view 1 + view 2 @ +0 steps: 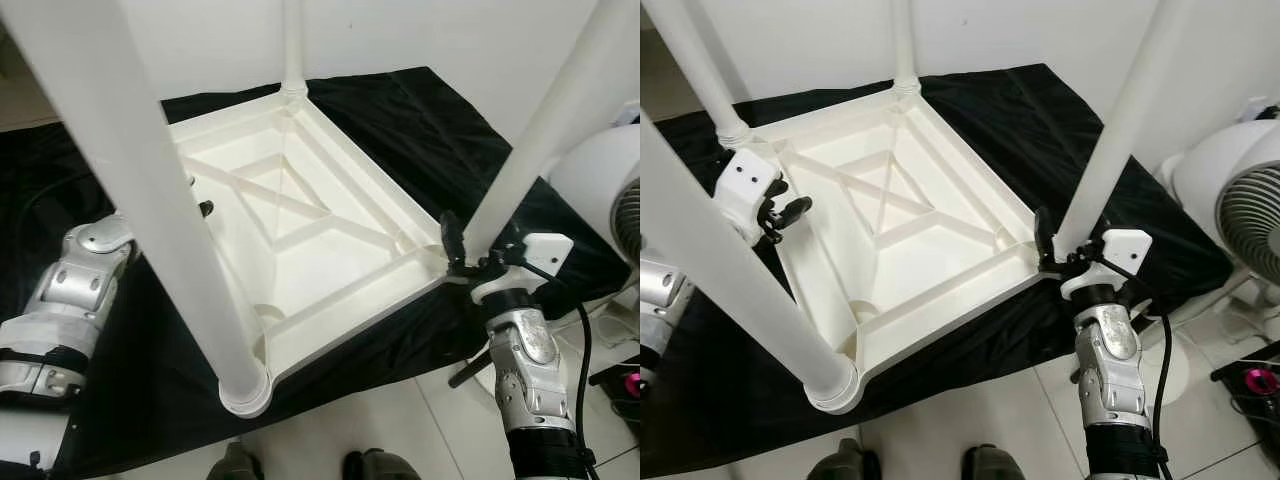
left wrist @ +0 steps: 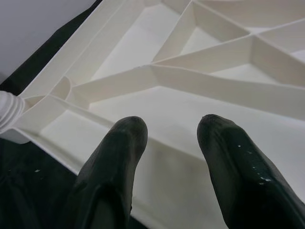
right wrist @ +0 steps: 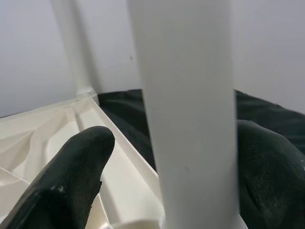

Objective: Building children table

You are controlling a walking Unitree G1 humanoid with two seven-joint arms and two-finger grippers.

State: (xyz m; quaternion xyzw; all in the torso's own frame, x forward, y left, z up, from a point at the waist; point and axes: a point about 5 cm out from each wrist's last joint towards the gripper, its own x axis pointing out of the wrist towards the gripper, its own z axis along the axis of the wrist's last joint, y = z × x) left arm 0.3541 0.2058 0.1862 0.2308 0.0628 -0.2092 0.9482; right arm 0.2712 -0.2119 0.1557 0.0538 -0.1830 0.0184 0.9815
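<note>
A white children's table (image 1: 300, 235) lies upside down on a black cloth (image 1: 400, 120), ribbed underside up. Its legs stand upright at the corners: a near leg (image 1: 150, 200), a far leg (image 1: 292, 50), a far-left leg (image 1: 700, 80) and a right leg (image 1: 560, 120). My right gripper (image 1: 462, 252) straddles the base of the right leg (image 3: 190, 119); one finger (image 3: 271, 176) touches it, the other finger (image 3: 71, 176) stands a little off. My left gripper (image 1: 790, 212) hovers open at the table's left rim, its fingers (image 2: 119, 157) over the underside with nothing between them.
A white fan (image 1: 1240, 200) stands close to the right of my right arm, with a cable and a pink item (image 1: 1260, 380) on the tiled floor. My feet (image 1: 240, 465) are at the cloth's near edge. A white wall runs behind.
</note>
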